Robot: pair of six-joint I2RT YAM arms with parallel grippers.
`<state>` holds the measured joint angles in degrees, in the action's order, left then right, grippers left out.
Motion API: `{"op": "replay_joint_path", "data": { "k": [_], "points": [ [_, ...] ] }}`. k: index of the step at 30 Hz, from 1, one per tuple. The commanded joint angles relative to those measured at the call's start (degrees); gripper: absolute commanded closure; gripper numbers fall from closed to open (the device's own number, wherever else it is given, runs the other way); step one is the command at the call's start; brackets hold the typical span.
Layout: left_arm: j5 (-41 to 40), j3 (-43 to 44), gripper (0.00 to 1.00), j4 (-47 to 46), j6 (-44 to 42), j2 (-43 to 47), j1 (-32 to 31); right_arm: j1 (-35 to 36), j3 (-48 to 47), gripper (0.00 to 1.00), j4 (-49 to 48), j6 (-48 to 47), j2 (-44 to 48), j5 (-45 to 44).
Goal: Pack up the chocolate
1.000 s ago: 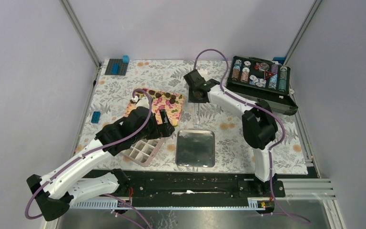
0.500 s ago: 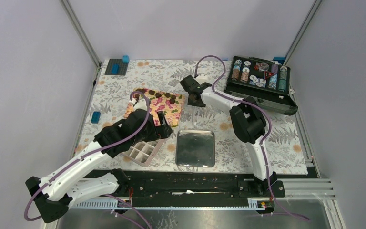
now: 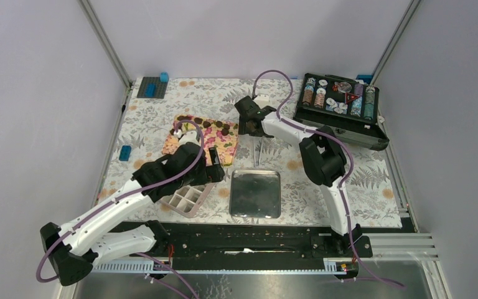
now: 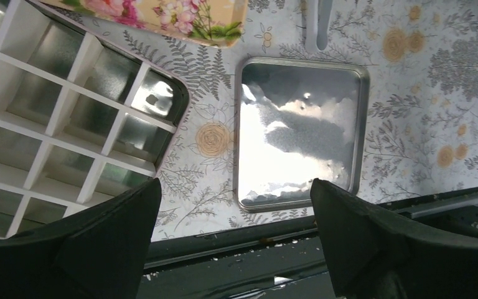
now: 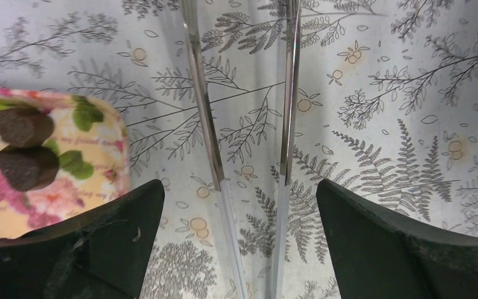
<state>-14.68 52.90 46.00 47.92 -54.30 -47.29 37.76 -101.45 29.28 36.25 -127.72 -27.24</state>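
Several dark brown chocolate pieces (image 3: 223, 129) lie along the far edge of a floral tray (image 3: 194, 142); two of the chocolate pieces (image 5: 23, 127) show at the left of the right wrist view. My right gripper (image 3: 249, 129) (image 5: 239, 188) stands open just right of that tray. Metal tongs (image 5: 206, 118) (image 3: 256, 151) lie on the tablecloth between its fingers, touching neither. The pink gridded box (image 3: 187, 198) (image 4: 68, 112) sits near the front, its cells empty in the left wrist view. My left gripper (image 3: 216, 167) (image 4: 236, 187) hangs open over the table between the box and a metal lid (image 4: 302, 131), holding nothing.
The shiny metal lid (image 3: 255, 193) lies right of the box. A black case of striped poker chips (image 3: 341, 106) stands at the back right. A blue-studded plate (image 3: 152, 87) and a small blue block (image 3: 125, 152) lie on the left side. The black rail (image 4: 255, 261) runs along the near edge.
My right gripper has opened and let go of the tongs, which now lie on the cloth. The right arm moved down a little. The left arm shifted slightly.
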Motion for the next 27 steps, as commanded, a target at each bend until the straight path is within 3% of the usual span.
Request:
{"op": "replay_joint_path", "data": {
  "k": [1,4,8,14,21,27],
  "points": [
    [-5.46,3.63,0.01,0.27,-1.76,-1.36,0.31,-0.16,-1.62,0.0,-1.73,-4.9,10.77,1.19],
    [-6.78,5.44,0.01,0.59,-3.05,-3.12,0.37,-0.05,-1.43,0.0,-0.74,-7.26,17.37,0.03],
    [-0.92,8.02,0.01,-1.7,-7.27,-7.59,0.79,-0.15,-1.18,0.0,1.85,-12.32,26.71,-2.51],
    [-0.51,14.51,0.01,-3.38,-8.45,-18.88,0.84,-0.1,13.85,0.01,-1.76,-16.37,46.81,-4.39],
    [-4.67,28.15,0.01,-2.91,-8.63,-37.91,0.79,-0.06,27.56,0.0,4.29,-12.39,67.02,-7.46],
    [-5.56,40.58,0.01,-2.39,-7.26,-53.22,0.79,-0.06,32.6,0.0,13.54,-7.99,80.09,-7.97]
  ]
}}
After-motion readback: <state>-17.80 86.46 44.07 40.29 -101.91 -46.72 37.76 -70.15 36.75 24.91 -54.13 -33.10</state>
